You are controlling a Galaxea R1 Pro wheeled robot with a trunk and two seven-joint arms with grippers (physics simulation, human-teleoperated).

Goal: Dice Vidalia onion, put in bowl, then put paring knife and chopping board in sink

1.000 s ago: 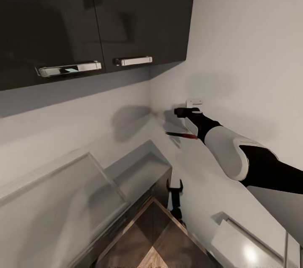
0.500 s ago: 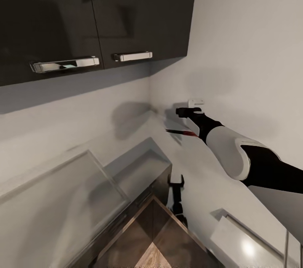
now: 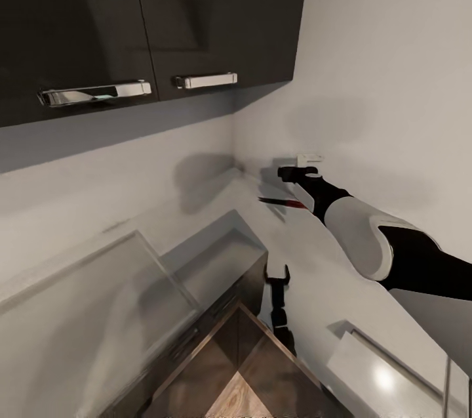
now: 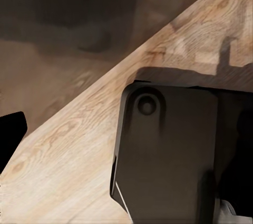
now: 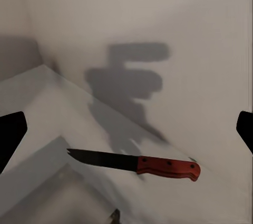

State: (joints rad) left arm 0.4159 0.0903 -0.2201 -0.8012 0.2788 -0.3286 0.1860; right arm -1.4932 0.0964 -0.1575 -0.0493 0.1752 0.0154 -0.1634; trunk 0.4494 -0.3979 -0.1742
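Observation:
The paring knife (image 3: 280, 202), with its dark blade and red handle, lies on the grey countertop (image 3: 298, 260) close to the white wall. My right gripper (image 3: 296, 172) hovers just over it, open and holding nothing. In the right wrist view the paring knife (image 5: 138, 163) sits ahead of the widely spread fingertips (image 5: 10, 138), on the countertop (image 5: 47, 103). My left gripper (image 3: 276, 271) hangs low over the wood floor, open and empty. One of its fingertips (image 4: 10, 135) shows over wood flooring. The onion, chopping board, bowl and sink are out of view.
Dark glossy upper cabinets (image 3: 216, 11) with chrome handles (image 3: 204, 80) hang above the countertop corner. Dark base cabinets (image 3: 252, 283) meet a wood floor (image 3: 242, 398). Another pale counter (image 3: 387, 378) stands at the lower right. The robot's dark base (image 4: 168, 150) is below the left wrist.
The whole head picture has shifted slightly upward, so the camera moved. The knife and the right gripper keep the same relation, and the left gripper stays open.

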